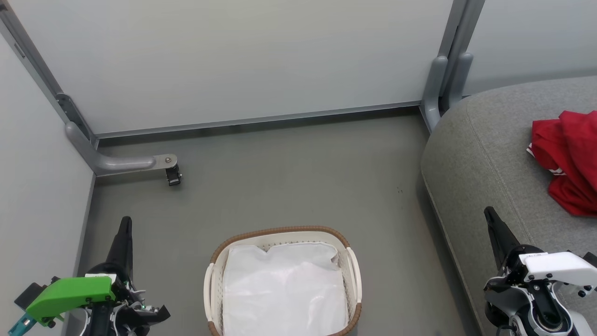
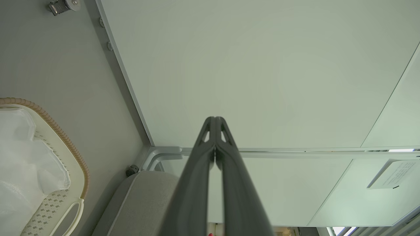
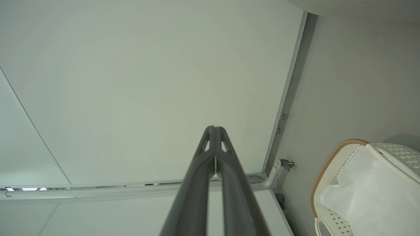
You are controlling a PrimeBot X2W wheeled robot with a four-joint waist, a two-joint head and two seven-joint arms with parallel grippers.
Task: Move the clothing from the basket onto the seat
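The red clothing (image 1: 569, 158) with thin white trim lies bunched on the grey seat (image 1: 485, 149) at the right edge of the head view. The cream basket (image 1: 352, 270) with a brown woven rim stands on the floor at bottom centre, holding a white liner sheet (image 1: 284, 289). My left gripper (image 1: 126, 221) is shut and empty, left of the basket, pointing at the wall. My right gripper (image 1: 489, 212) is shut and empty over the seat's front edge. The wrist views show each pair of fingertips pressed together: left gripper (image 2: 215, 119), right gripper (image 3: 215, 128). Basket (image 2: 70, 144), basket (image 3: 328, 164).
Pale partition panels (image 1: 233, 60) close off the back and left, standing on grey metal feet; one foot with a caster (image 1: 173, 175) reaches onto the floor at left, another (image 1: 436, 88) stands beside the seat. Grey floor (image 1: 298, 172) lies between basket and wall.
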